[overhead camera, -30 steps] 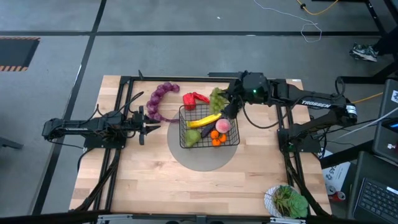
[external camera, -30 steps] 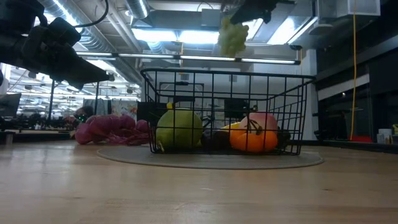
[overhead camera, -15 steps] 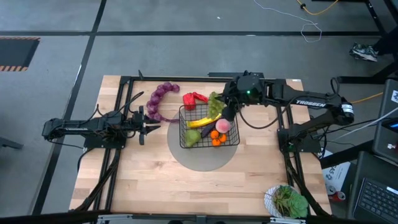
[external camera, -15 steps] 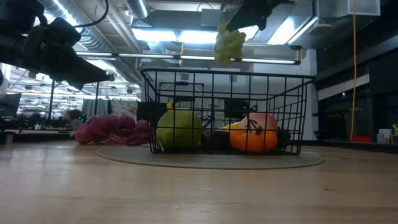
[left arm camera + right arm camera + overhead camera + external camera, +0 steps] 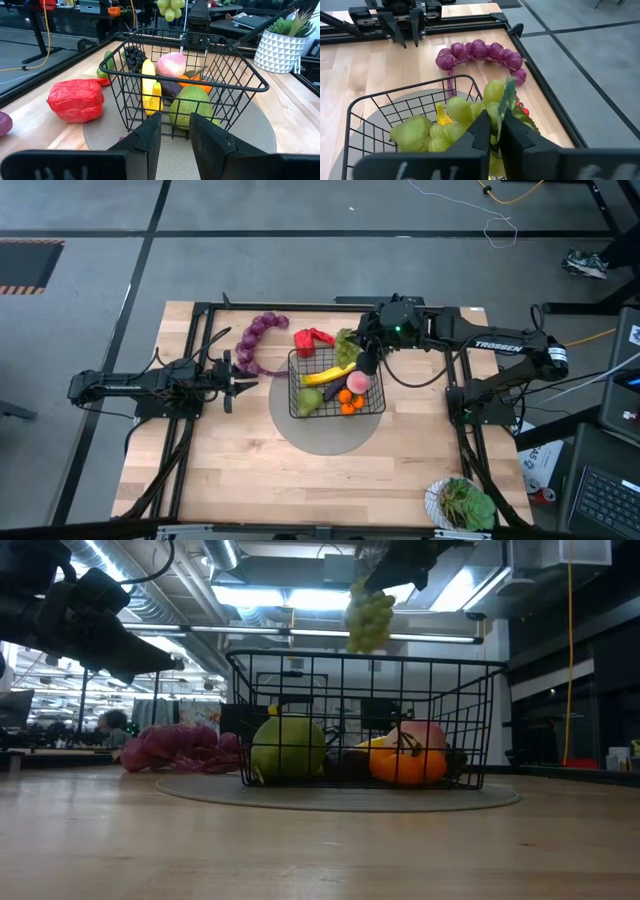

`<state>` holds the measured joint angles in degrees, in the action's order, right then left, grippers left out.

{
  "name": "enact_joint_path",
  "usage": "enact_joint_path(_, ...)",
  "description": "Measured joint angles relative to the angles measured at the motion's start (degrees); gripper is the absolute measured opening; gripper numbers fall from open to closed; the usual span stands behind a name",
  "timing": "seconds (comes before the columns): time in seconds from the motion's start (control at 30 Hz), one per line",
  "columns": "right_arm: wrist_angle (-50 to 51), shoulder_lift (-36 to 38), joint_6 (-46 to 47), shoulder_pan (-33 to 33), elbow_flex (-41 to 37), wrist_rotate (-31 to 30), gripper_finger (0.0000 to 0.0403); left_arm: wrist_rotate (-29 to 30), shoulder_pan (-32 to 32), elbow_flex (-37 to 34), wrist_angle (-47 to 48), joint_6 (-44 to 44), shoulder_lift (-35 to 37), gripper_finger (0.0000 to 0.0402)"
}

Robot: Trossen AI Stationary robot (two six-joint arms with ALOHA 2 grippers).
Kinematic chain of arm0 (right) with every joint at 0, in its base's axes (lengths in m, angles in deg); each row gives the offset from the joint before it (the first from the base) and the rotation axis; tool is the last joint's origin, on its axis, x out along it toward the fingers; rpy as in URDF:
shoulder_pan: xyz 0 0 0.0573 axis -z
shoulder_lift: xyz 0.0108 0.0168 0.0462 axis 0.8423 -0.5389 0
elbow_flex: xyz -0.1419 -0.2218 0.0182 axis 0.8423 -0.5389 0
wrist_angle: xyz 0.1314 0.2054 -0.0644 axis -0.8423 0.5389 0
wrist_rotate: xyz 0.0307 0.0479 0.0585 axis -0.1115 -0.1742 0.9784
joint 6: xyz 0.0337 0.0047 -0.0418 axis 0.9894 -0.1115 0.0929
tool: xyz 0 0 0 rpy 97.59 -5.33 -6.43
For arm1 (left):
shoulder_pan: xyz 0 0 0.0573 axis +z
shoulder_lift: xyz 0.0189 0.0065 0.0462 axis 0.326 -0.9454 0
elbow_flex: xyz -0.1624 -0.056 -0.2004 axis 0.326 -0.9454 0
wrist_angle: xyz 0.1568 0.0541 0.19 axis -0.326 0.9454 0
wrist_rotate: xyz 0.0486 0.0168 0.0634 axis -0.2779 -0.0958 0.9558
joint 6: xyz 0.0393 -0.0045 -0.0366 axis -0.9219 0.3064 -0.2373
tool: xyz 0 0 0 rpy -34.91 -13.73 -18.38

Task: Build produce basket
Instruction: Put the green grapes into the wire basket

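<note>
Slightly lower than a second ago, the right hand [image 5: 366,352] pinches the stem of the green grapes [image 5: 368,618], dangling them above the basket [image 5: 293,404]. Pear, banana, peach and oranges already lie inside; the red pepper [image 5: 312,338] and purple onion string [image 5: 256,340] wait on the table [image 5: 240,470]. Across it, the left hand [image 5: 231,383] idles, narrowly parted, empty.
</note>
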<state>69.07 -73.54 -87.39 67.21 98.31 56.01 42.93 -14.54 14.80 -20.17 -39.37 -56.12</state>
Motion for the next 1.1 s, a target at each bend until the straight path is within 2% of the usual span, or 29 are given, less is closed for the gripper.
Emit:
enact_joint_path(0.23, 0.0, 0.0, -0.2, 0.0, 0.0, 1.0, 0.0027, 0.0, 0.0, 0.0, 0.0, 0.0, 0.0, 0.0096)
enact_joint_path(0.3, 0.0, 0.0, -3.0, 0.0, 0.0, 5.4, 0.0027, 0.0, 0.0, 0.0, 0.0, 0.0, 0.0, 0.0096)
enact_joint_path(0.47, -0.3, 0.0, -13.0, -0.1, 0.0, 21.6, 0.0028, 0.0, 0.0, 0.0, 0.0, 0.0, 0.0, 0.0096)
enact_joint_path(0.53, -0.9, 0.0, -13.7, 0.0, 0.0, 24.6, 0.0028, 0.0, 0.0, 0.0, 0.0, 0.0, 0.0, 0.0096)
enact_joint_path(1.1, -1.2, 0.0, -14.8, -0.1, 0.0, 25.0, 0.0035, 0.0, 0.0, 0.0, 0.0, 0.0, 0.0, 0.0096)
